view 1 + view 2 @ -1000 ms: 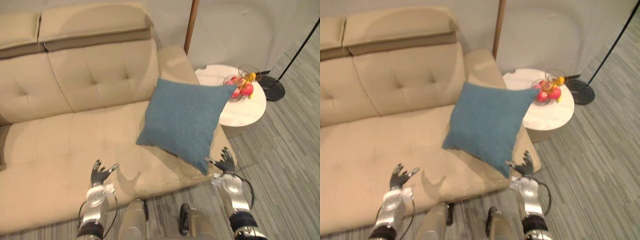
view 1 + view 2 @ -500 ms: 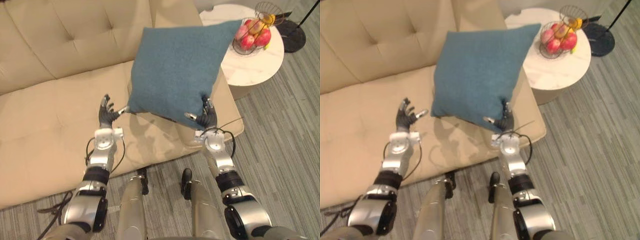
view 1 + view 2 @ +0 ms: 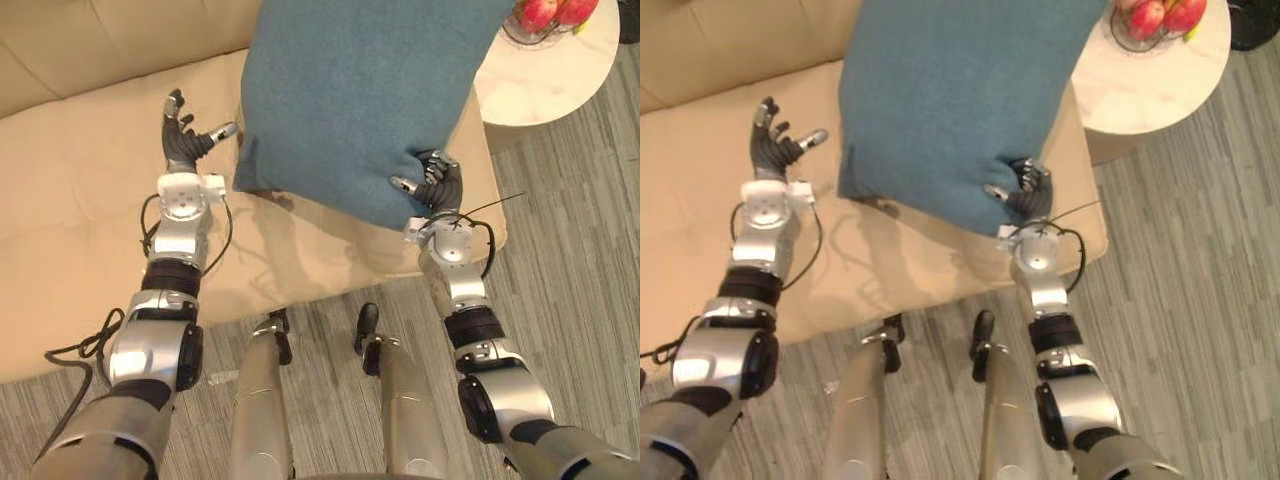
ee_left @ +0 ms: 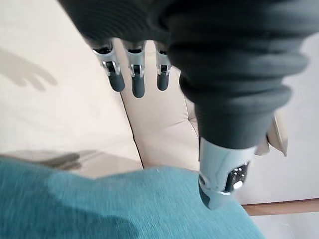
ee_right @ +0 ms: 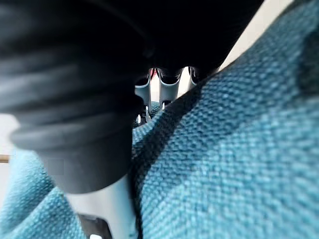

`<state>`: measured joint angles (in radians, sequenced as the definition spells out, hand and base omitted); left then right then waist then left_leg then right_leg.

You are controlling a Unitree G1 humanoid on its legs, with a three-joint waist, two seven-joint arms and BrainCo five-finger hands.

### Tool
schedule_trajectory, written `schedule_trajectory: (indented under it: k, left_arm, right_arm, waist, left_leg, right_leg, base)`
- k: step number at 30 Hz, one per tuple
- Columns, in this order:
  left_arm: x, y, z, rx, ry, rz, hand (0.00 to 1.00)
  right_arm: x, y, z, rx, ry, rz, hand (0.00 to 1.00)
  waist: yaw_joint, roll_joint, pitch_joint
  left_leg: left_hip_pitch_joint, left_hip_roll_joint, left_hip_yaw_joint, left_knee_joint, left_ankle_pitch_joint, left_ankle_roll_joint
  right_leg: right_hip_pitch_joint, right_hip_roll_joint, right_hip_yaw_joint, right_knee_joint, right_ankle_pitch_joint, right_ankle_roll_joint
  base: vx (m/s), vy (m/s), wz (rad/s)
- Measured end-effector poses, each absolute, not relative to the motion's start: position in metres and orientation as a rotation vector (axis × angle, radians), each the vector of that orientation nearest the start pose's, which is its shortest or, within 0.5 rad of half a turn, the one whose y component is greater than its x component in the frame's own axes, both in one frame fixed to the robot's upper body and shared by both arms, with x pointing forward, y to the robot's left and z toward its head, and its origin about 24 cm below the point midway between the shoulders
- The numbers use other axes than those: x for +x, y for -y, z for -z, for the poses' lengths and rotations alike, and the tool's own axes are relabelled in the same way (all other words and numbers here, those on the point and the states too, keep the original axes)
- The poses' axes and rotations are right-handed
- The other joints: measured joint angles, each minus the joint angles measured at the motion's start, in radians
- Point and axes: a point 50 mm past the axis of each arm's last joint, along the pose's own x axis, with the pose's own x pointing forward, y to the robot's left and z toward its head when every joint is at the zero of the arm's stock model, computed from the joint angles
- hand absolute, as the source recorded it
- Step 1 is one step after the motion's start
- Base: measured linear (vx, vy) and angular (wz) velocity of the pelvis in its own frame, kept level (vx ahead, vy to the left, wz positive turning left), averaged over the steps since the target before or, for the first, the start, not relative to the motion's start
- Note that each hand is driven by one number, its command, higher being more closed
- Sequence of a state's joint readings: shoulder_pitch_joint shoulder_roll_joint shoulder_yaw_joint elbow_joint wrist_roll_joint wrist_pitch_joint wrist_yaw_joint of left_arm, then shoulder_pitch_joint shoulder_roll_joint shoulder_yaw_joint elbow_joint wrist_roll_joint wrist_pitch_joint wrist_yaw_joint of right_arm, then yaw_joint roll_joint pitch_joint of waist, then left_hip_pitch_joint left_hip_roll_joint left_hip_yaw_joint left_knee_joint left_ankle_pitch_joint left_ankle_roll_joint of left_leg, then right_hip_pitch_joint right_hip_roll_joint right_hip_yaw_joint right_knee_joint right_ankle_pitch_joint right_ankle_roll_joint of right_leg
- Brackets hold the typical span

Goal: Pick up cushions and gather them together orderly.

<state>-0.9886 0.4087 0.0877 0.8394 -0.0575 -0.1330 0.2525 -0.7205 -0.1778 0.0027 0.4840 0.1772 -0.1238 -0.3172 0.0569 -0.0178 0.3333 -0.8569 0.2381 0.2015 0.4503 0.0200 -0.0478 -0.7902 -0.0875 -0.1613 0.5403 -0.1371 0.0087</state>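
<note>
Right hand [image 3: 432, 185] has its fingers curled round the lower corner of the teal-blue square fabric cushion [image 3: 370, 90], pinching the cloth. Left hand [image 3: 185, 142] is wide, fingers spread and straight, thumb just beside the cushion's other low corner; cannot tell if it touches. The cushion sits tilted at the right end of the beige tufted leather sofa [image 3: 80, 200]. Farther right is a round white side table [image 3: 560, 75] carrying a wire basket of red fruit [image 3: 548, 12].
</note>
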Motion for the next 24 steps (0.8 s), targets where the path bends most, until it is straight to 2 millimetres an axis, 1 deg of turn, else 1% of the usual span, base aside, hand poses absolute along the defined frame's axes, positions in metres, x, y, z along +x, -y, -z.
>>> schedule_trajectory:
  k: [2,3,5,6,8,9,10,12,13,14,19,24]
  left_arm:
    - [0.4,-0.231,-0.22,0.208,0.341,-0.363,0.0]
    - [0.401,-0.229,-0.227,0.213,0.358,-0.361,0.0]
    - [0.403,-0.225,-0.232,0.22,0.365,-0.352,0.0]
    - [0.405,-0.218,-0.233,0.241,0.363,-0.326,0.0]
    - [0.408,-0.208,-0.228,0.259,0.344,-0.294,0.0]
    - [0.41,-0.198,-0.223,0.276,0.327,-0.259,0.0]
    - [0.411,-0.194,-0.221,0.274,0.324,-0.25,0.0]
    - [0.413,-0.177,-0.216,0.273,0.315,-0.205,0.0]
    - [0.413,-0.175,-0.216,0.273,0.314,-0.2,0.0]
    - [0.414,-0.169,-0.215,0.278,0.313,-0.185,1.0]
    - [0.414,-0.161,-0.232,0.308,0.375,-0.165,1.0]
    - [0.407,-0.16,-0.24,0.19,0.439,-0.141,1.0]
  right_arm:
    - [0.37,0.157,-0.169,0.041,0.363,0.2,0.0]
    - [0.368,0.16,-0.176,0.035,0.397,0.2,0.0]
    - [0.365,0.161,-0.182,0.04,0.428,0.199,0.0]
    - [0.363,0.161,-0.185,0.058,0.443,0.197,0.0]
    - [0.362,0.16,-0.189,0.065,0.462,0.19,0.0]
    - [0.361,0.159,-0.191,0.066,0.471,0.186,0.0]
    - [0.361,0.159,-0.192,0.067,0.477,0.184,0.0]
    - [0.358,0.155,-0.199,0.069,0.505,0.169,0.0]
    - [0.358,0.155,-0.199,0.069,0.508,0.167,0.0]
    - [0.356,0.153,-0.203,0.073,0.527,0.162,1.0]
    - [0.352,0.148,-0.219,0.106,0.59,0.138,1.0]
    - [0.351,0.147,-0.222,0.132,0.601,0.134,1.0]
  waist:
    - [0.0,-0.003,0.002]
    - [0.001,-0.005,0.006]
    - [-0.002,-0.005,0.007]
    - [-0.002,-0.008,0.014]
    - [-0.003,-0.014,0.026]
    - [-0.003,-0.019,0.033]
    - [-0.003,-0.022,0.036]
    - [-0.006,-0.025,0.05]
    - [-0.006,-0.026,0.053]
    - [-0.006,-0.026,0.062]
    - [-0.006,-0.027,0.069]
    - [-0.007,-0.027,0.069]
  left_leg:
    - [-0.008,0.0,-0.004,-0.014,0.003,-0.002]
    - [-0.025,0.0,-0.009,-0.016,0.009,-0.004]
    - [-0.051,0.001,-0.02,-0.016,0.017,-0.007]
    - [-0.059,0.002,-0.023,-0.014,0.023,-0.007]
    - [-0.06,0.002,-0.023,-0.013,0.023,-0.007]
    - [-0.06,0.002,-0.024,-0.013,0.023,-0.007]
    - [-0.06,0.002,-0.024,-0.013,0.023,-0.007]
    - [-0.068,0.007,-0.026,-0.013,0.023,-0.008]
    - [-0.069,0.009,-0.026,-0.013,0.024,-0.008]
    - [-0.07,0.011,-0.025,-0.015,0.024,-0.008]
    - [-0.107,0.013,-0.027,-0.016,0.036,-0.012]
    - [-0.098,0.005,-0.026,-0.027,0.041,-0.011]
  right_leg:
    - [-0.008,0.0,-0.004,-0.006,0.002,-0.001]
    - [-0.024,0.001,-0.008,-0.006,0.003,-0.003]
    - [-0.042,0.002,-0.018,-0.007,0.007,-0.005]
    - [-0.047,0.003,-0.022,-0.007,0.007,-0.006]
    - [-0.047,0.006,-0.022,-0.007,0.008,-0.006]
    - [-0.047,0.008,-0.022,-0.008,0.008,-0.006]
    - [-0.047,0.009,-0.021,-0.008,0.008,-0.006]
    - [-0.051,0.016,-0.021,-0.017,0.013,-0.01]
    - [-0.051,0.018,-0.021,-0.019,0.015,-0.011]
    - [-0.053,0.02,-0.021,-0.022,0.017,-0.012]
    - [-0.092,0.023,-0.022,-0.02,0.024,-0.016]
    - [-0.089,0.017,-0.021,-0.019,0.025,-0.015]
  base:
    - [0.0,-0.015,0.03]
    - [0.01,-0.031,0.07]
    - [0.02,-0.023,0.06]
    - [0.03,-0.023,0.03]
    - [0.03,-0.025,0.0]
    - [0.0,0.0,0.0]
    - [0.0,0.0,0.0]
    - [0.01,-0.016,-0.05]
    - [0.01,-0.02,-0.07]
    - [0.01,-0.021,-0.06]
    - [0.02,-0.012,-0.03]
    - [0.03,-0.006,0.03]
